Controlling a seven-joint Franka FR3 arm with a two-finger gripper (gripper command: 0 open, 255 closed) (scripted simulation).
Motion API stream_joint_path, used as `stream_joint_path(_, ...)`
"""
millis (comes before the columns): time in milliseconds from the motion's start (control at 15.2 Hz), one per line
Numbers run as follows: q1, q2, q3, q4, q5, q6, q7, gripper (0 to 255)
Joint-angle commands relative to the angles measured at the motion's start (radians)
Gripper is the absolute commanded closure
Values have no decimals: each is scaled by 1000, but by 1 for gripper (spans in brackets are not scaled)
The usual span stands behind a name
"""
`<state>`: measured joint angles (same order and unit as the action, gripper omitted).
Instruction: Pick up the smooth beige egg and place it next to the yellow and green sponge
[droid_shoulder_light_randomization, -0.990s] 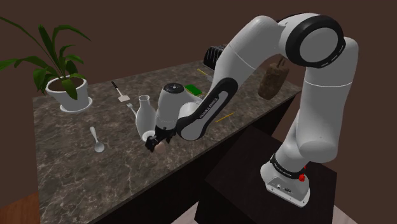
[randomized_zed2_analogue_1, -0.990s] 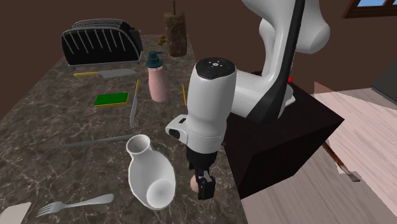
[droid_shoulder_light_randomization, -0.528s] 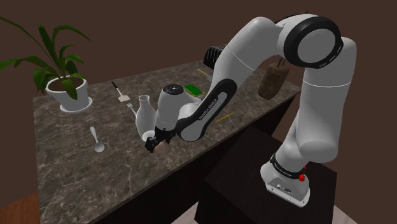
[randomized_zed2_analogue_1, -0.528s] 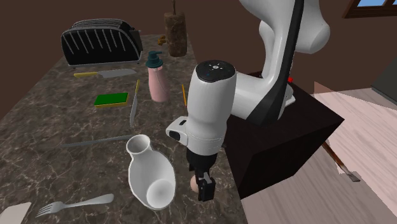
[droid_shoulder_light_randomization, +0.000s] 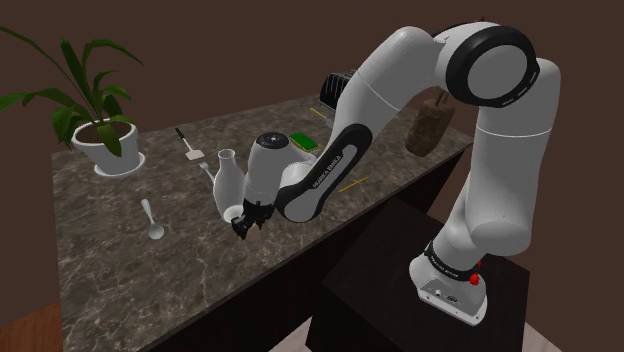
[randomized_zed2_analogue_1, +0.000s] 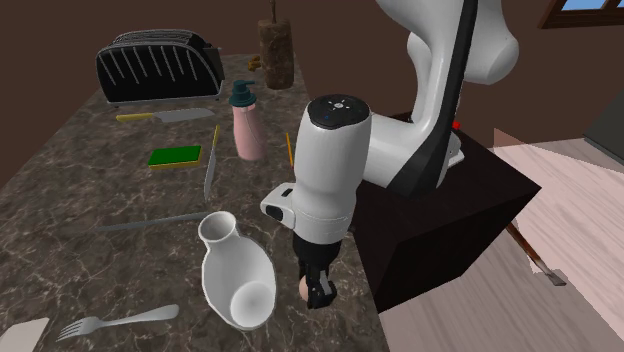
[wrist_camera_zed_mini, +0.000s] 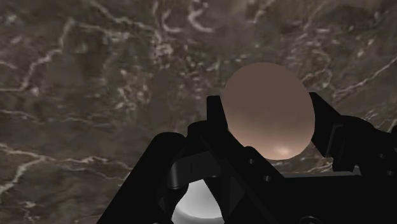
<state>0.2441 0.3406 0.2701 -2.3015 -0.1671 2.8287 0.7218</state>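
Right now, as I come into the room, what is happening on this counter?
The white Franka arm has closed its black tool on the beige egg, with one finger on each side of it. The egg is low at the dark marbled countertop, right beside the white vase. I cannot tell whether it is already lifted. The green and yellow sponge lies farther along the countertop, near the pink soap dispenser, so the placing is not yet done.

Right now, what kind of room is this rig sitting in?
Most likely a home kitchen: a dark marbled countertop carries a black toaster, a pink soap dispenser and a green and yellow sponge, with a fork nearby. The gripper is shut on an egg.
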Motion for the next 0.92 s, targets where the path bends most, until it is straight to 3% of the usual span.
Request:
stream_joint_path(0, 0, 0, 0, 0, 0, 0, 0, 255)
stream_joint_path(858, -47, -143, 63, 3, 96, -142, -67, 255)
